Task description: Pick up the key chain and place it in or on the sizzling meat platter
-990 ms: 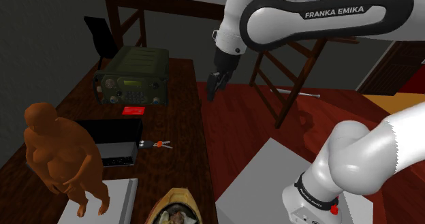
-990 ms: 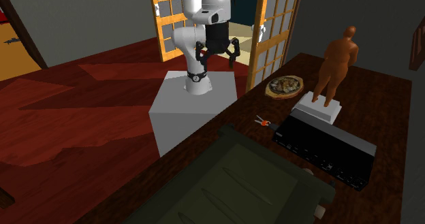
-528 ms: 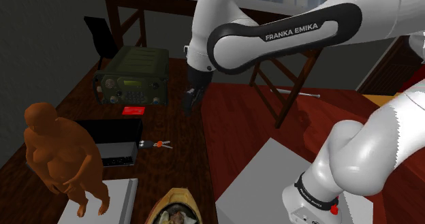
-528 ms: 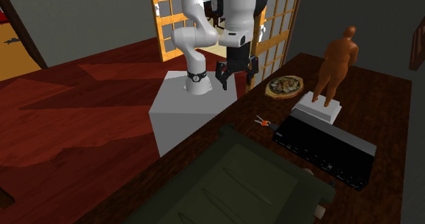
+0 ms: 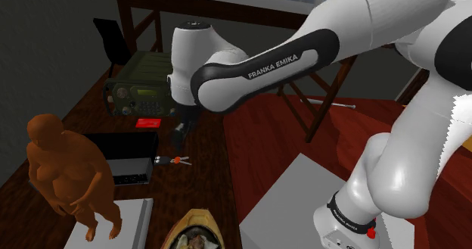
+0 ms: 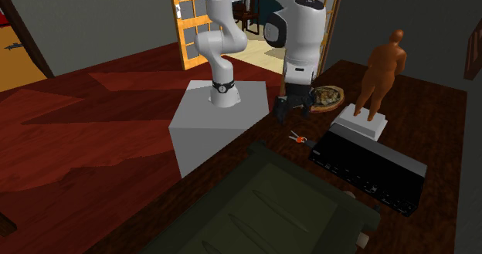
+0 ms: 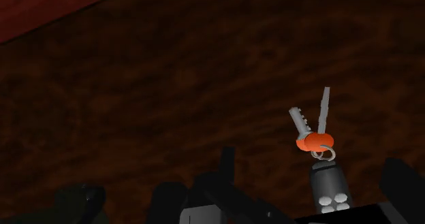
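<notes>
The key chain (image 5: 175, 161) lies flat on the dark wooden table: an orange tag, two grey keys and a dark fob. From across the table the key chain (image 6: 298, 140) sits between the table edge and a black box. My black gripper (image 5: 179, 136) hangs open just above it, a little toward the green radio; its fingers stand apart with nothing between them. My gripper (image 6: 293, 115) has not touched the keys. Up close, the key chain (image 7: 317, 144) lies off to one side of the gripper's line. The meat platter (image 5: 178, 229), an oval wooden dish with food, sits at the near table edge.
A brown figurine (image 5: 66, 175) on a white base stands beside the platter (image 6: 310, 103). A black flat box (image 5: 125, 153) lies right next to the keys. A green radio (image 5: 146, 85) and a small red item (image 5: 148, 122) sit farther back. The grey stand (image 6: 220, 121) is on the red floor.
The arm has swung from above the red floor over the table and come down. The gripper now hangs just above the key chain, still open. The keys have not moved.
</notes>
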Controlling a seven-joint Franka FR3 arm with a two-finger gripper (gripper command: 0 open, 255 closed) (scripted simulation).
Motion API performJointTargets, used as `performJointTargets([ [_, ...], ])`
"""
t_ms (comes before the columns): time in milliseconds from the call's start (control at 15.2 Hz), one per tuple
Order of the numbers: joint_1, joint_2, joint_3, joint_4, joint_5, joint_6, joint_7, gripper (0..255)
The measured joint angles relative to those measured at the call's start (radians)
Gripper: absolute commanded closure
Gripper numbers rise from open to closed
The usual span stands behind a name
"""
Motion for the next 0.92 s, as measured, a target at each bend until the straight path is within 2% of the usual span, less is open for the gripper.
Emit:
performJointTargets([
  [198,0.028,0.086,0.02,0.052,-0.044,0.023,0.022,0],
  [660,0.039,0.154,0.017,0.037,-0.078,0.1,0.04,0],
  [924,0.039,0.164,0.015,0.033,-0.083,0.114,0.043,0],
])
